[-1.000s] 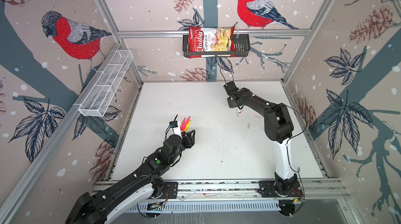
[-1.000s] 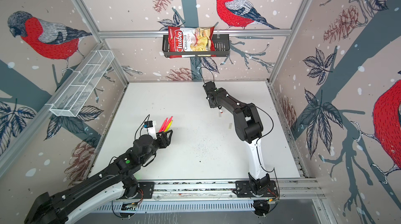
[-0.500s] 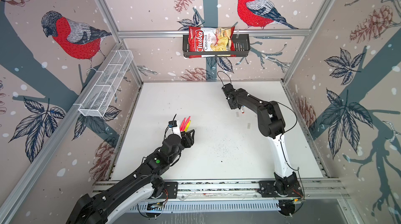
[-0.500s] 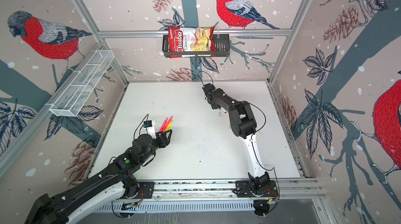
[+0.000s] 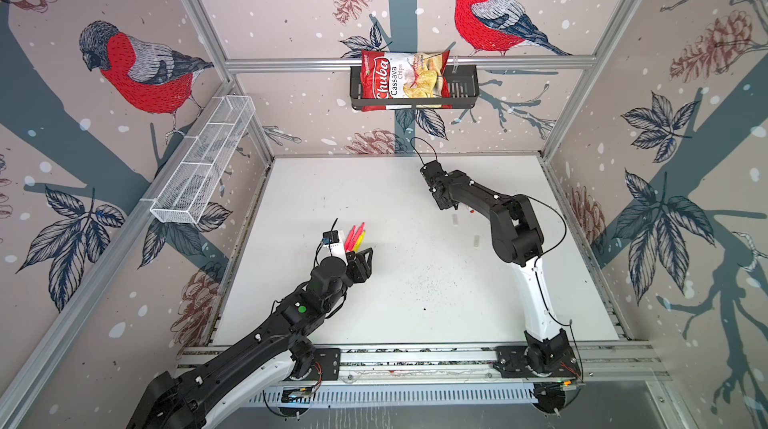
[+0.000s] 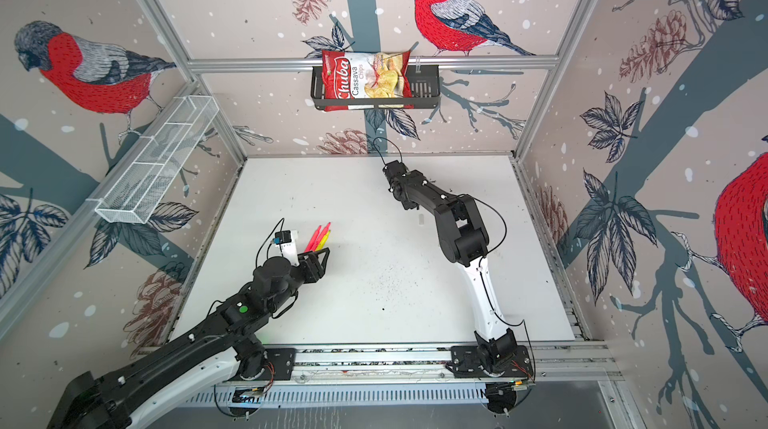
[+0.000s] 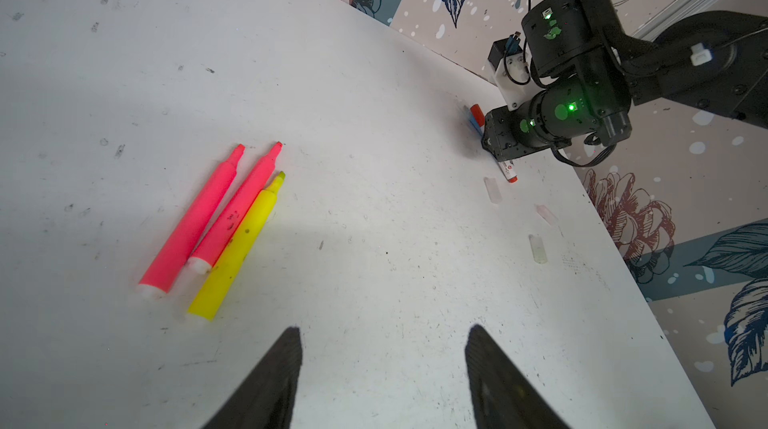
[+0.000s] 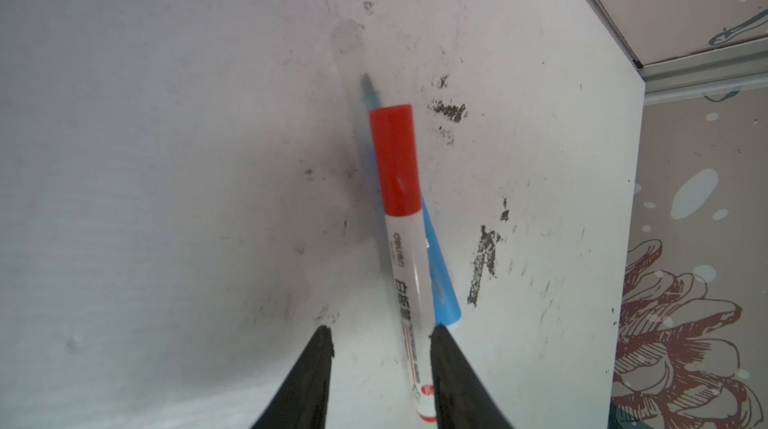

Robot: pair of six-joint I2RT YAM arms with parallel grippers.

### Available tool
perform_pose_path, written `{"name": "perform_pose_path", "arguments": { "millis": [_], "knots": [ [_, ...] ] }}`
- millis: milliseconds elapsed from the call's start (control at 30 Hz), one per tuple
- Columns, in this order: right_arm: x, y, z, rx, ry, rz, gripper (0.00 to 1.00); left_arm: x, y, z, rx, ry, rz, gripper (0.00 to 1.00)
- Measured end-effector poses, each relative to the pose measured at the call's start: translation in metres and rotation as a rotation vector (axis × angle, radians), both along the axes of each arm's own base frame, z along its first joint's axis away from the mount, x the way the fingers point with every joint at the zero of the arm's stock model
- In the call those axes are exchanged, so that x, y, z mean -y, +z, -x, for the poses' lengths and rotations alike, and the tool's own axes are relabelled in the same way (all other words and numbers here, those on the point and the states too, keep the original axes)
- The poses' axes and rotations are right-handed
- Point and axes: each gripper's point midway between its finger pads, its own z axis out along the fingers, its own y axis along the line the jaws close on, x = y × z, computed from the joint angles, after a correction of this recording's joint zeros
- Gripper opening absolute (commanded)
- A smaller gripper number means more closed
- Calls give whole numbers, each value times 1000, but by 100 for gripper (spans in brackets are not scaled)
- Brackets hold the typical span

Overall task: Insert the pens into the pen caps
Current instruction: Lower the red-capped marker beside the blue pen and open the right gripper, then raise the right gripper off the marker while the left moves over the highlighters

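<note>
White table [image 5: 415, 302]: pink pens [image 7: 195, 219] touch a yellow pen [image 7: 239, 248] toward the left edge. A white marker [image 8: 405, 260], blue pen [image 8: 442, 281] and clear caps [image 7: 492, 190] lie toward the right.

We see two neon pink pens [image 7: 193, 219] and a yellow pen [image 7: 239, 248] lying uncapped, close side by side, toward the left edge of the tabletop [image 7: 374, 73]; toward its far right, a white red-capped pen [image 8: 405, 264] lies across a blue pen [image 8: 440, 277], three translucent caps [image 7: 493, 190] scattered nearby
</note>
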Motion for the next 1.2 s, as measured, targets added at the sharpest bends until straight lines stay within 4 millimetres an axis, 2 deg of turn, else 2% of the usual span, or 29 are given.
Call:
{"name": "perform_pose_path", "arguments": {
  "millis": [200, 500, 900, 1000, 1200],
  "knots": [
    [1, 26, 14, 40, 5, -59, 42, 0, 2, 0, 8, 0, -1, 63],
    [11, 37, 45, 40, -24, -227, 41, -1, -2, 0, -4, 2, -14, 63],
    [14, 13, 63, -31, -41, -363, 33, -1, -3, 0, -10, 2, -18, 63],
    [13, 11, 60, -30, -49, -378, 29, -2, -2, 0, -8, 3, -16, 63],
    [-1, 12, 50, -39, -28, -424, 22, -2, 1, 1, -1, 4, -11, 63]
  ]
}}
